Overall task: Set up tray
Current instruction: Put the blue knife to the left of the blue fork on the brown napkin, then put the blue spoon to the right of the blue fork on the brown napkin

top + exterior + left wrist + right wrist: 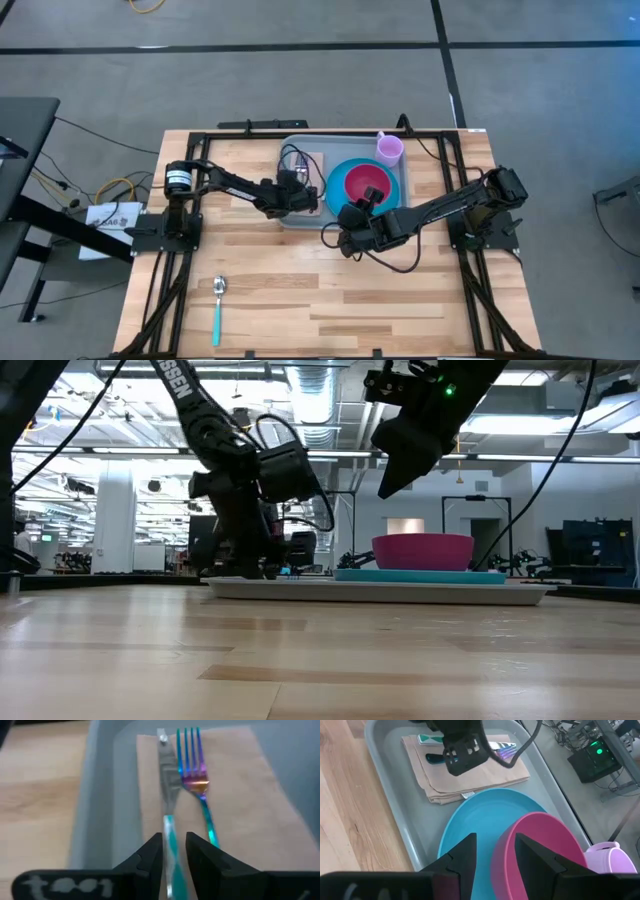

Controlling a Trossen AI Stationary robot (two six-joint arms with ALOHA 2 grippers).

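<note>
The pale grey-blue tray (290, 217) lies at the table's far middle. A tan napkin (240, 795) lies on its left part, with a knife (167, 780) and an iridescent fork (192, 775) side by side on it. On the tray's right part a round blue plate (470, 820) carries a pink bowl (540, 840). My left gripper (175, 855) is low over the napkin, part open around the knife. My right gripper (495, 855) is open and hangs above the bowl's near rim, clear of it in the low view (395, 480). My left gripper has the knife's teal handle (172, 840) between its two parted fingers. They come down slanting from above, one on each side of the handle. The knife lies flat on the napkin beside the fork, blade toward the tray's far rim.
A purple cup (389, 149) stands in the tray's far right corner. A teal-handled spoon (218, 305) lies on the wood near the near left edge. Bare wood fills the table's near half. Black frame rails run along both sides.
</note>
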